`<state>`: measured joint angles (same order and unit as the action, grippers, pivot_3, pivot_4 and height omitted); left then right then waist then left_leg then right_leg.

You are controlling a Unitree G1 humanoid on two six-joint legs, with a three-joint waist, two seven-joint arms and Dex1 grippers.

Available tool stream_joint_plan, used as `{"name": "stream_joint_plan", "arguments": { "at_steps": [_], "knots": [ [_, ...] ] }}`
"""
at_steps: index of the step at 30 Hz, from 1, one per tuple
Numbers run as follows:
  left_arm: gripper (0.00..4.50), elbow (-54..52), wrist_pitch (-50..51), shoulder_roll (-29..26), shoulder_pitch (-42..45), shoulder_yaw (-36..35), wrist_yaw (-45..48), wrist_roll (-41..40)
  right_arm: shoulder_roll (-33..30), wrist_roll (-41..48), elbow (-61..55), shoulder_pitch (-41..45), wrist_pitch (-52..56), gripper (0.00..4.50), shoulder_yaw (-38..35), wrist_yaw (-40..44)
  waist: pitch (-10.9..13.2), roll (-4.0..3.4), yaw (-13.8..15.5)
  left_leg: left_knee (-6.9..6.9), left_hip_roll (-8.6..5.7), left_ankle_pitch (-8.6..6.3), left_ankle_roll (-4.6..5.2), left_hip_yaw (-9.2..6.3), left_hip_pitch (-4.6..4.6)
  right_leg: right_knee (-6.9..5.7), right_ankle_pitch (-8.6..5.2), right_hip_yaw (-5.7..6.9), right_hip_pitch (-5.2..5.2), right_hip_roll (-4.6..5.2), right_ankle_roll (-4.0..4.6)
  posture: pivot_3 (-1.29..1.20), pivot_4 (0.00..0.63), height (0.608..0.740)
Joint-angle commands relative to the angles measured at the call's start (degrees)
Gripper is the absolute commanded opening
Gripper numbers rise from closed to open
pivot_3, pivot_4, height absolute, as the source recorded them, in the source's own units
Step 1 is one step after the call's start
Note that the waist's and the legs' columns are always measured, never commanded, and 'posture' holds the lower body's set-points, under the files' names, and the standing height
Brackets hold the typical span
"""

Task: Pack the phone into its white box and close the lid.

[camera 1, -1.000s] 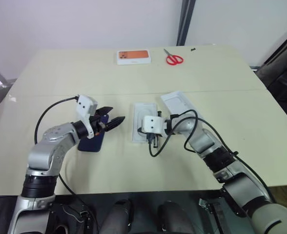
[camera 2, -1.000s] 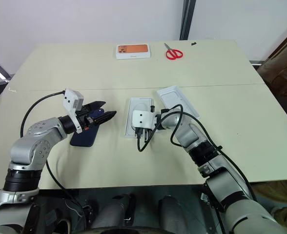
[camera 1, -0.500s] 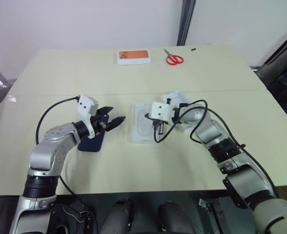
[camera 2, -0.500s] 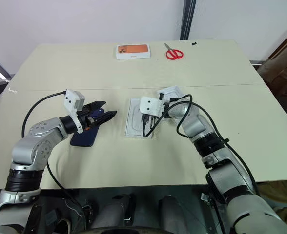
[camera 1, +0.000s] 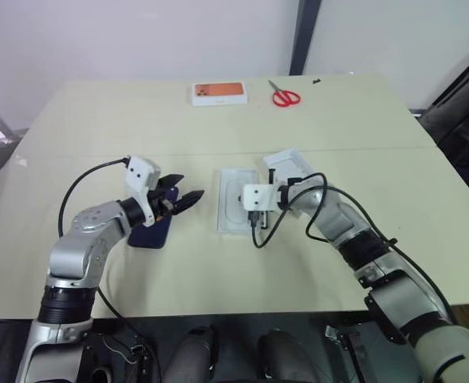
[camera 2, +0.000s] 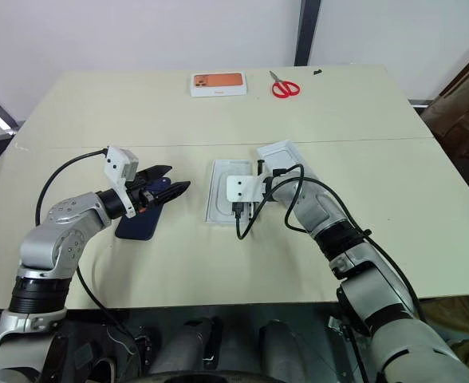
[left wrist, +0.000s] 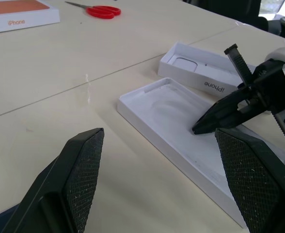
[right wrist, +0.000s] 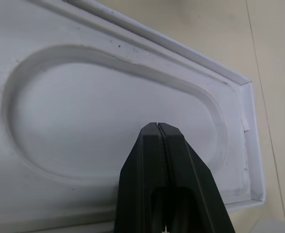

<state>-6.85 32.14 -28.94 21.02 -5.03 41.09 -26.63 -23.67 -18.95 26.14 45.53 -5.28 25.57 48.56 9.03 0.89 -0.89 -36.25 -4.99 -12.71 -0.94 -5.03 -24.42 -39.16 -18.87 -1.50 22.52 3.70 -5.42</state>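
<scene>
Both arms were built of rounded silver-grey shells joined by black ribbed collars at the joints. Each wrist carried a small white box-shaped camera housing, and a black cable looped loosely from each housing back along the forearm. The left gripper (camera 1: 180,200) had two black wedge-shaped fingers (left wrist: 79,177) whose inner pads bore a fine cross-hatched texture. The right gripper (left wrist: 200,127) was also black, its two fingers (right wrist: 164,179) tapering to a narrow point with a thin seam between them; a black threaded screw with a knurled head projected from its body.
</scene>
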Motion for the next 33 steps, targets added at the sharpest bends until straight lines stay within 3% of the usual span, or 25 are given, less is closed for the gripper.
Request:
{"name": "stream_joint_plan", "arguments": {
  "at_steps": [1,11,18,24,33],
  "knots": [
    [3.89,-0.8,-0.9,-0.1,0.5,-0.3,0.1,0.0,0.4,3.4,-3.8,0.6,1.1,0.02,-3.2,1.0,0.0,0.00,-0.1,0.00,0.00,0.00,0.00,0.00,0.00,0.00,0.00,0.00,0.01,0.00,0.00,0.00,0.150,0.734],
    [3.89,6.2,7.2,-5.4,2.4,-5.4,0.7,-2.9,5.9,11.3,-8.4,-0.1,10.2,0.02,-8.5,-0.5,0.0,0.00,-0.3,0.04,0.02,0.02,-0.03,0.00,0.00,-0.04,0.00,-0.01,0.05,-0.02,0.00,0.00,0.150,0.734],
    [3.89,19.7,15.8,-16.6,4.0,-11.7,7.3,-6.4,14.0,10.2,-12.6,-1.0,16.7,0.02,-4.9,-4.1,0.0,-0.01,-1.6,0.13,0.03,0.06,-0.10,-0.05,0.00,-0.15,0.00,0.00,0.17,-0.04,0.00,0.00,0.150,0.734],
    [3.89,32.4,19.0,-21.7,6.8,-10.4,14.5,-6.1,19.8,7.4,-9.9,1.5,21.4,0.02,1.0,-4.6,0.0,-0.02,-1.6,0.13,0.02,0.06,-0.11,-0.09,0.00,-0.16,0.00,0.03,0.40,-0.04,0.00,0.00,0.150,0.734],
    [3.89,39.0,27.1,-22.1,9.8,0.5,26.3,-3.7,24.1,2.5,-4.2,4.4,27.3,0.02,8.4,-3.7,0.0,0.00,-1.6,0.11,-0.02,0.08,-0.13,-0.15,0.00,-0.21,0.00,0.06,0.41,-0.04,0.00,0.00,0.150,0.734]
  ]
}}
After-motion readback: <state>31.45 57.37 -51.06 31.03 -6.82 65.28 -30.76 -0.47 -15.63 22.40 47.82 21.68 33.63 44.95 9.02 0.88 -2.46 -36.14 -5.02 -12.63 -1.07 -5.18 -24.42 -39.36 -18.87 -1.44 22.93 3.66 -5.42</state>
